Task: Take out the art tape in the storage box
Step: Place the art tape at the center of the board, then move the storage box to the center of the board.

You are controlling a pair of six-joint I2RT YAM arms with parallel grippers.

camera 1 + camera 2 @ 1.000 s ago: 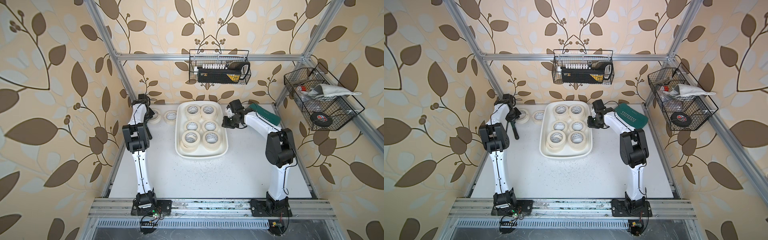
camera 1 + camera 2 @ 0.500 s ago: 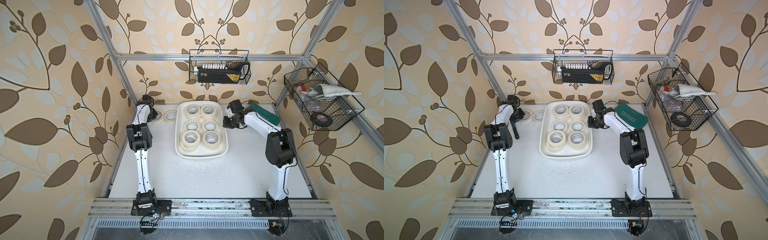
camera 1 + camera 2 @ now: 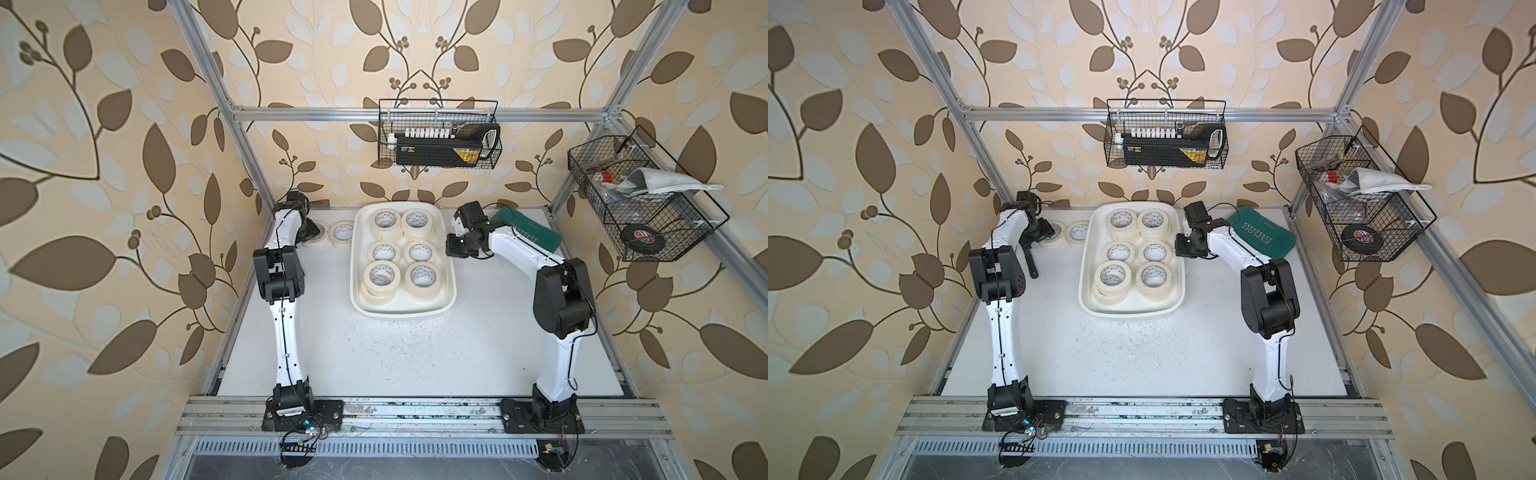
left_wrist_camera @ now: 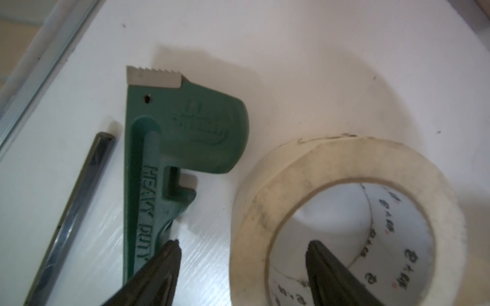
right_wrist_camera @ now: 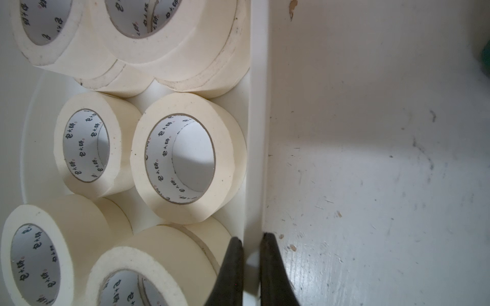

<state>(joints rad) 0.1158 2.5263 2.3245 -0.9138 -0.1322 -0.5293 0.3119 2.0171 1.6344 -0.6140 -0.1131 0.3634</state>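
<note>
Left pincer [image 4: 244,243], released, straddles the wall of a cream masking-tape roll [image 4: 344,164] near the white tabletop's [image 3: 395,353] far-left corner. Right pincer [image 5: 252,238] clenches the rim of the shallow white plastic storage box [image 5: 258,132], more rolls [image 3: 422,276] inside.

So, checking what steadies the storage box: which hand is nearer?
Right. The right hand grips the storage box rim; the left hand, open, straddles the wall of a tape roll, away from the box.

light: bright, diffuse | shadows: soft | top views: edges bowed | wrist views: soft-focus
</note>
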